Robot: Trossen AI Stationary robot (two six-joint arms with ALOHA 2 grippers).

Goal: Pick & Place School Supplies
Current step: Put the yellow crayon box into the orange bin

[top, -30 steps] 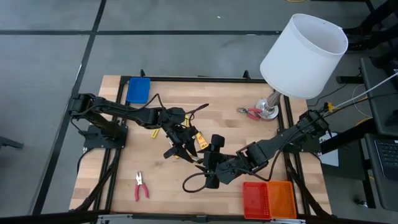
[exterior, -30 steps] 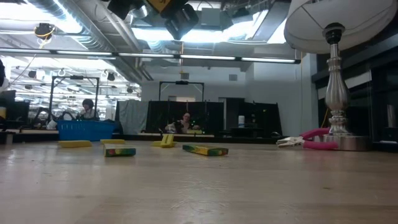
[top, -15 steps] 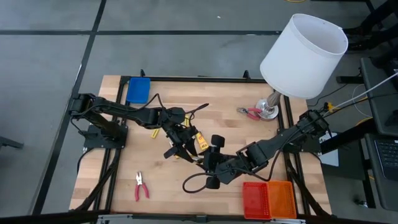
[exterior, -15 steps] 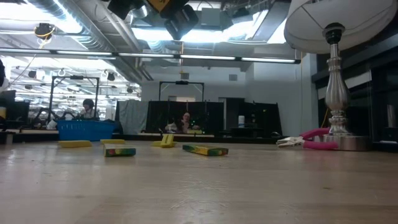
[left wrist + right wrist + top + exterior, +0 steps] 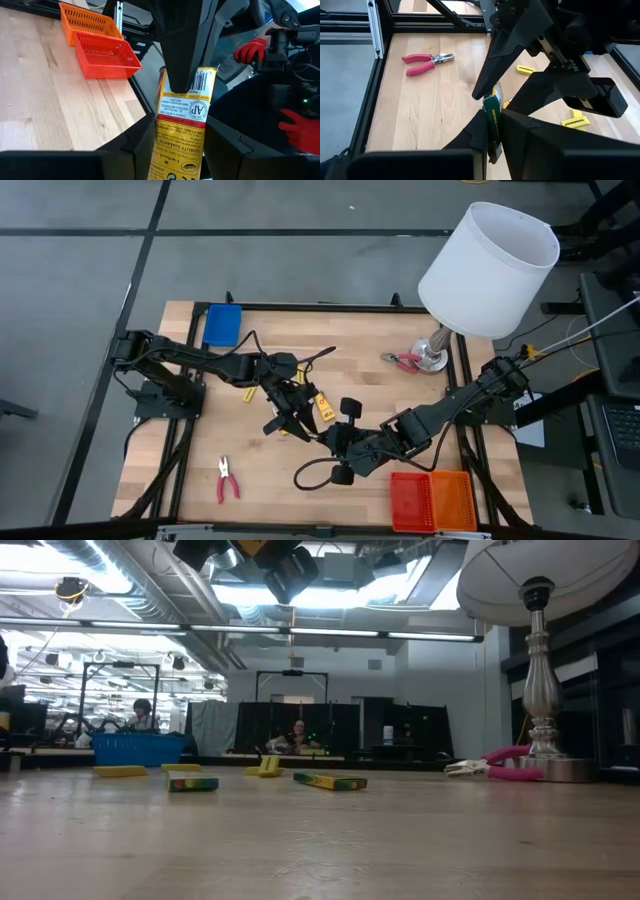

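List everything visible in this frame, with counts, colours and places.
Held packet: one, yellow, in the air at mid-table
Lying packets: at least two, yellow-green, mid-table
Small pieces: at least two, yellow, mid-table
Pliers: two, red handles, front left and by the lamp base
Blue tray: one, back left
Red tray: one, front right
Orange tray: one, beside red
Lamp: one, white shade, back right
People: two, far background
Left pincer: shut on held packet
Right pincer: shut on its other end
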